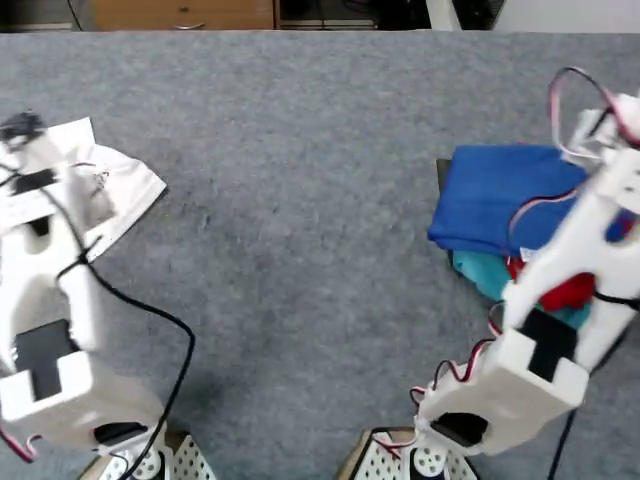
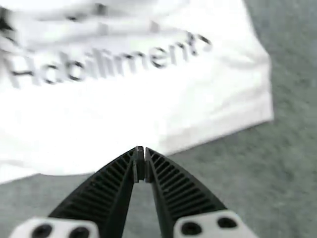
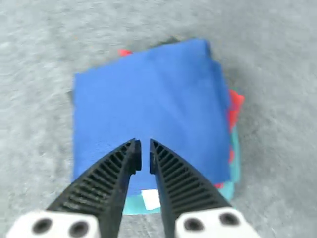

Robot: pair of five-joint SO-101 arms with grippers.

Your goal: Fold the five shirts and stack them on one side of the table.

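A white shirt (image 1: 110, 190) with dark print lies at the table's left edge, loosely spread. My left arm (image 1: 50, 290) stands over it. In the left wrist view my left gripper (image 2: 139, 164) is shut, its tips at the hem of the white shirt (image 2: 148, 89) with no cloth seen between them. On the right sits a folded stack with a blue shirt (image 1: 500, 195) on top and teal (image 1: 480, 272) and red (image 1: 570, 292) layers below. My right gripper (image 3: 141, 157) hovers above the blue shirt (image 3: 148, 94), its fingers drawn together to a thin slit and holding nothing.
Grey felt (image 1: 320, 200) covers the whole table. Wooden furniture (image 1: 180, 12) runs behind the far edge. Both arm bases (image 1: 400, 460) stand at the near edge, with a black cable (image 1: 150, 310) looping from the left arm and red-white wires (image 1: 575, 80) above the right arm.
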